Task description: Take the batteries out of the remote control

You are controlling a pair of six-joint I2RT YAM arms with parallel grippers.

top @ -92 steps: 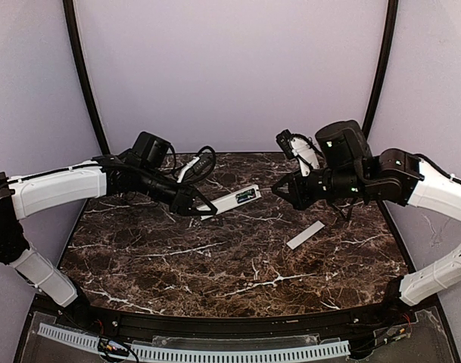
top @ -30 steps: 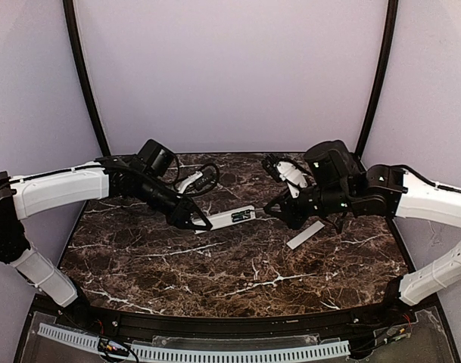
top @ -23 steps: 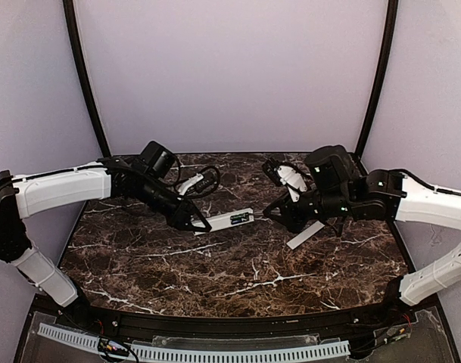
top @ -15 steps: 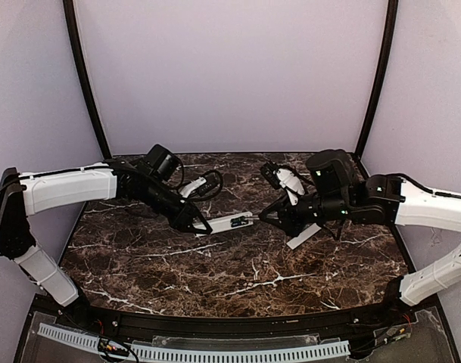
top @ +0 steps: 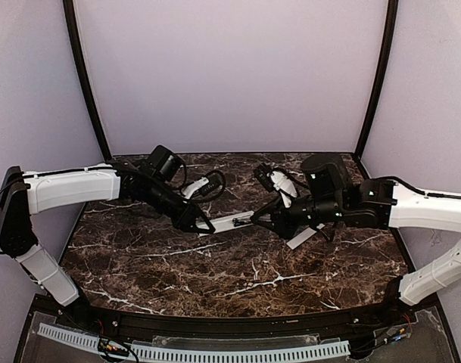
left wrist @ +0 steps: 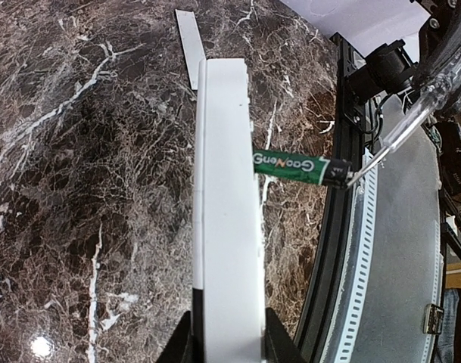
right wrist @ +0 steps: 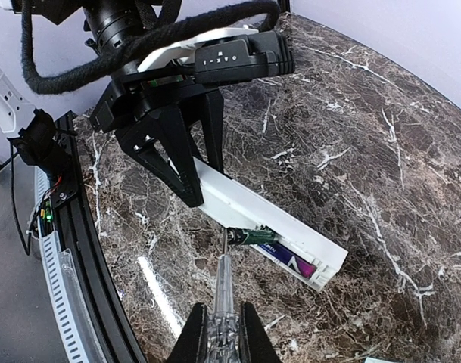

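Observation:
My left gripper (top: 200, 224) is shut on one end of the remote control (top: 232, 221), a long white bar held well above the table with its battery bay open. In the left wrist view the remote (left wrist: 226, 212) runs away from the fingers. A green battery (left wrist: 289, 166) sticks sideways out of it. My right gripper (right wrist: 224, 333) is shut on a clear-handled pick tool (right wrist: 223, 291). The tool tip touches the green battery's (right wrist: 254, 236) free end. A purple battery (right wrist: 294, 262) still lies in the bay. The right gripper (top: 274, 219) is just right of the remote.
The flat white cover strip (top: 304, 237) lies on the marble table below my right arm; it also shows in the left wrist view (left wrist: 188, 45). Black cables loop at the back centre (top: 207, 181). The table's black front rail (left wrist: 344, 227) runs close by.
Both arms have moved toward the centre and lower. The right gripper's tool has reached the remote's bay, and the green battery now pokes out sideways.

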